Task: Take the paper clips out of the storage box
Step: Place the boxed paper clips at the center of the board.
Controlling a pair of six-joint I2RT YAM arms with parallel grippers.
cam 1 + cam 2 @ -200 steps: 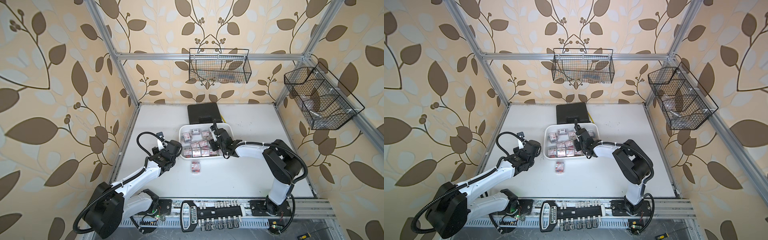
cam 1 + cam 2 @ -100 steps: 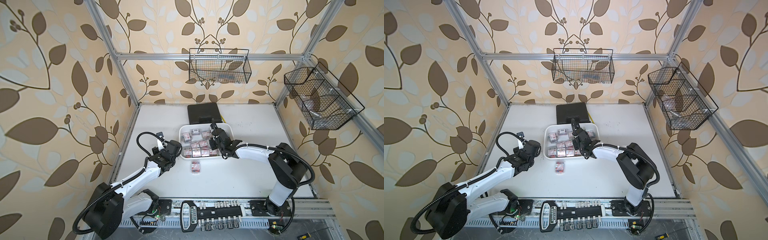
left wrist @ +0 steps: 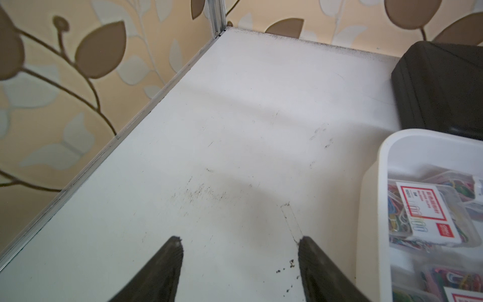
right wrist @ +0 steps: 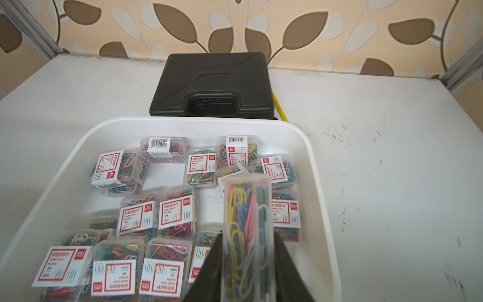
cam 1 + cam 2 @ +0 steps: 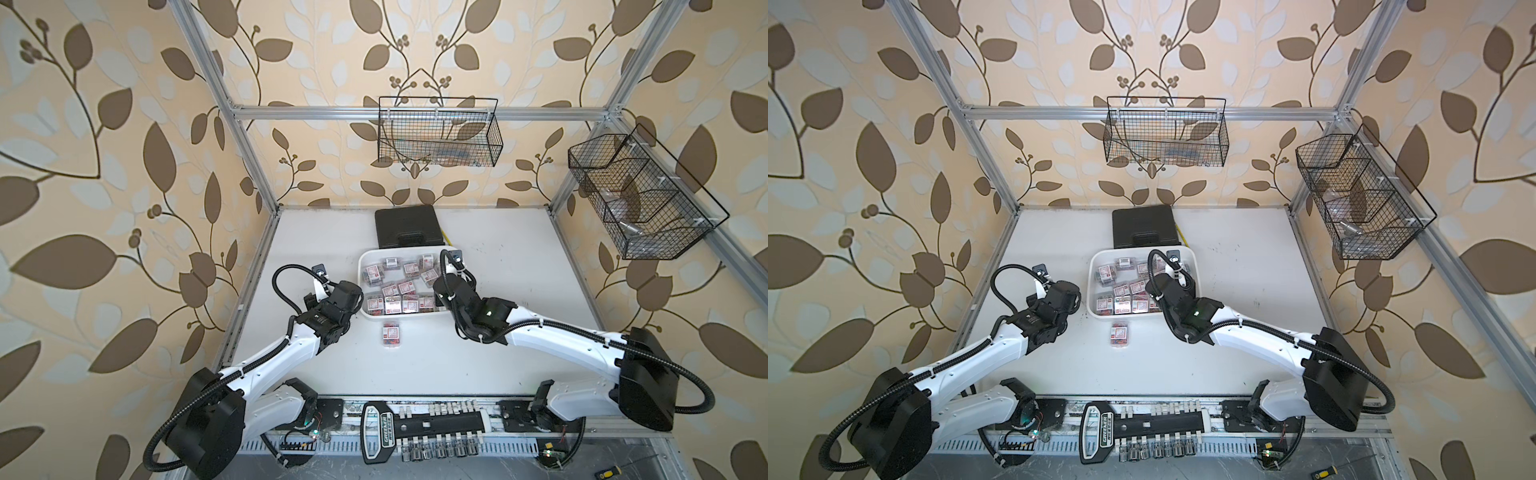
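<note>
Right gripper (image 4: 248, 235): pinching one box of paper clips (image 4: 247, 209) between its two dark fingers. This held box is turned on its narrow side, so the coloured clips show through the clear wall. Whether it touches the boxes beneath it cannot be told.

Storage box (image 4: 324, 209): lies directly below and ahead of the right gripper, flat on the desk (image 4: 392, 183). In both top views the right gripper hangs over the end of the storage box (image 5: 399, 315) nearest its own arm. The remaining boxes of paper clips (image 4: 176, 211) lie inside, below and ahead of the right gripper. Most lie label up, some overlapping, and one shows a barcode label.

Left gripper (image 3: 240, 240): fingers spread wide with nothing between them, only bare desk (image 3: 235, 104) below. The storage box (image 3: 376, 183) lies just beside this gripper, on the side toward the right arm. The gripper stands outside its wall.

Lone box of paper clips (image 5: 392, 334): lies flat on the desk outside the storage box, near its front wall but apart from it. It sits between the two grippers, closer to the arm bases than either, and neither touches it (image 5: 1119, 335).

Black hard case (image 4: 211, 78): lies beyond the storage box, ahead of the right gripper, at the far rim. A thin yellow item (image 4: 279, 107) shows at its edge; its nature cannot be told.

Two black wire baskets (image 5: 440, 133) (image 5: 640, 195) hang on the frame, well above both grippers.
</note>
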